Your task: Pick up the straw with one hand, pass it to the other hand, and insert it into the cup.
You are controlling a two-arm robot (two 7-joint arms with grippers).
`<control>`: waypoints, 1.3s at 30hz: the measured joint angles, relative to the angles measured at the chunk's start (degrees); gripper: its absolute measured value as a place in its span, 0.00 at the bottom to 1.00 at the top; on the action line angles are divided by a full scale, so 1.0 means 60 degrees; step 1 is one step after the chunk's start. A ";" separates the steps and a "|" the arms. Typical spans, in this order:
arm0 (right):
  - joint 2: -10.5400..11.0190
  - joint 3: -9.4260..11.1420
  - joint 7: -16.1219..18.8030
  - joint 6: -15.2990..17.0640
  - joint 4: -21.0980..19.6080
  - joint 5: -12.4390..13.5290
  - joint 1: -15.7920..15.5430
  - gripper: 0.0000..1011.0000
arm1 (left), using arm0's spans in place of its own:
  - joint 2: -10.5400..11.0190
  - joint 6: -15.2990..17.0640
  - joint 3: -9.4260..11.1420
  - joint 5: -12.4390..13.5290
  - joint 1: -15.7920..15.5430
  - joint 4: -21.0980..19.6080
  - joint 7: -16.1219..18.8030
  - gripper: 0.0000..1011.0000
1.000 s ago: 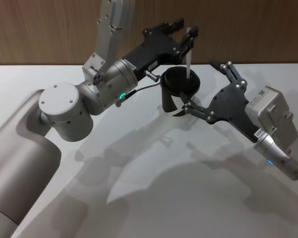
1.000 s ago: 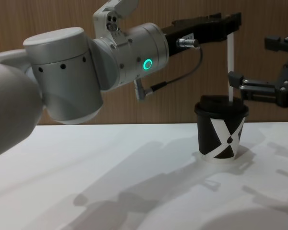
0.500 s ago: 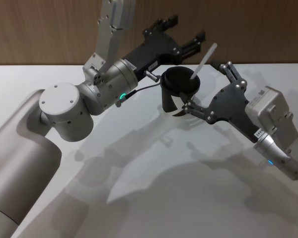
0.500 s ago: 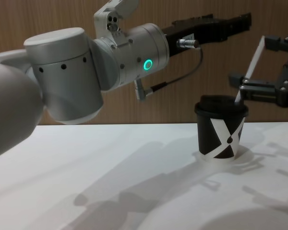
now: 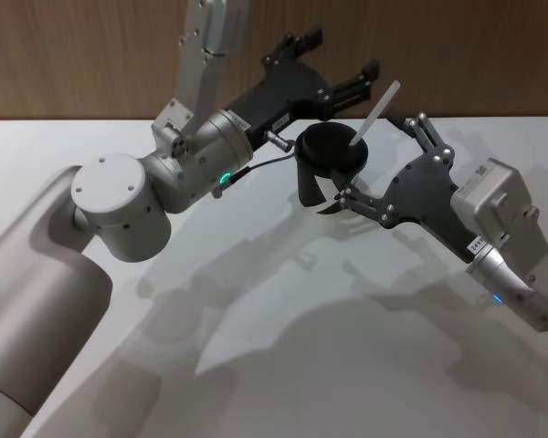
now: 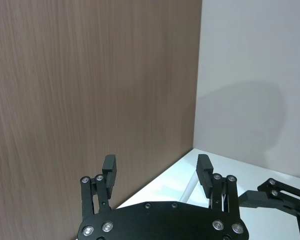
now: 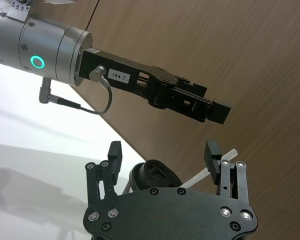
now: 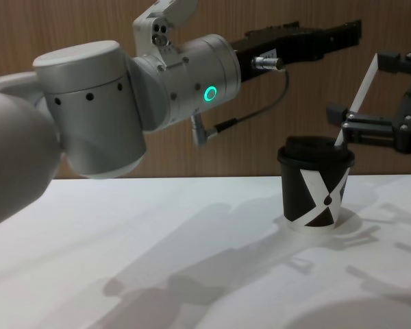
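The black cup with its white X pattern stands on the white table. The white straw sticks out of the lid and leans toward my right side; it shows as the straw in the chest view too. My left gripper hovers open above and behind the cup, apart from the straw. My right gripper is open just right of the cup, with one finger low by the cup's side and the other near the straw. The right wrist view shows the lid and straw between its fingers.
The white table spreads in front of the cup. A wooden wall rises close behind it. The left arm's big grey joints take up the left of the scene.
My left gripper opened and let go of the straw. The straw, upright before, tipped over to lean right in the cup. The right arm stayed put.
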 joint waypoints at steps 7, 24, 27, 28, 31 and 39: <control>-0.0022 0.0028 -0.0081 0.0003 -0.0035 -0.0018 0.0009 0.99 | 0.0110 0.0045 -0.0117 -0.0090 0.0153 -0.0186 -0.0077 0.99; -0.0486 0.0491 -0.0890 0.0066 -0.0621 -0.0220 0.0115 0.99 | 0.0502 0.0276 -0.0478 -0.0393 0.0655 -0.0716 -0.0353 0.99; -0.0546 0.0576 -0.0980 0.0074 -0.0724 -0.0241 0.0080 0.99 | 0.0542 0.0296 -0.0520 -0.0394 0.0706 -0.0753 -0.0366 0.99; -0.0571 0.0607 -0.1009 0.0077 -0.0764 -0.0247 0.0062 0.99 | 0.0560 0.0298 -0.0539 -0.0394 0.0729 -0.0761 -0.0372 0.99; -0.0609 0.0649 -0.1051 0.0080 -0.0824 -0.0249 0.0034 0.99 | 0.0572 0.0299 -0.0571 -0.0392 0.0759 -0.0767 -0.0386 0.99; -0.0738 0.0741 -0.1065 0.0112 -0.0936 -0.0148 -0.0032 0.99 | 0.0519 0.0108 -0.0656 -0.0505 0.0789 -0.0629 -0.0655 0.99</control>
